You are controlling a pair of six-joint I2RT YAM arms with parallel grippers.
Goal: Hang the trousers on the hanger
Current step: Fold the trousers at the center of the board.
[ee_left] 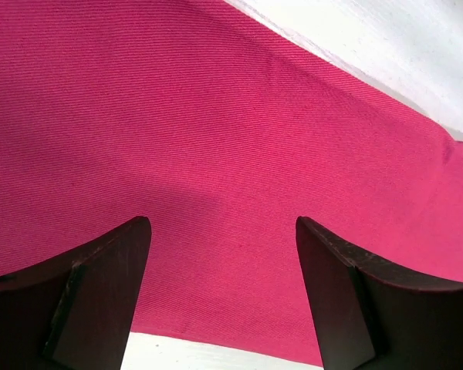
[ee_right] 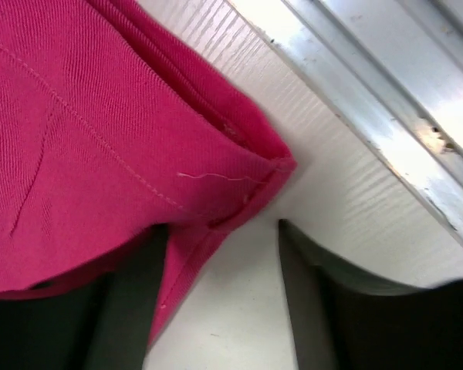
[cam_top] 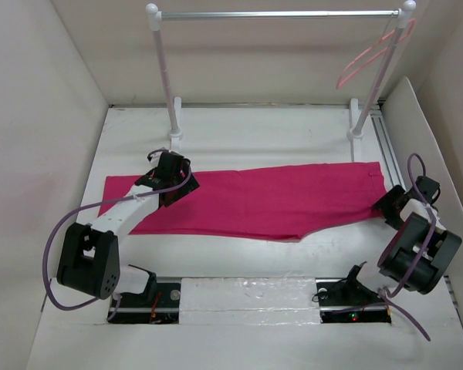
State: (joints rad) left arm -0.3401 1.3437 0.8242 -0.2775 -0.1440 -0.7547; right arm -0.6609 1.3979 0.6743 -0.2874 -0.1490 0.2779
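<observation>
The magenta-pink trousers lie flat across the table, folded lengthwise, legs to the left and waist to the right. My left gripper hovers open over the leg end; its view shows cloth between the spread fingers. My right gripper is open at the waist corner; the cloth edge drapes over its left finger, and bare table lies between the fingers. The pale-pink hanger hangs on the bar at the upper right.
A rack with white posts and a silver bar stands at the back. A metal rail runs along the right side, also in the right wrist view. White walls enclose the table.
</observation>
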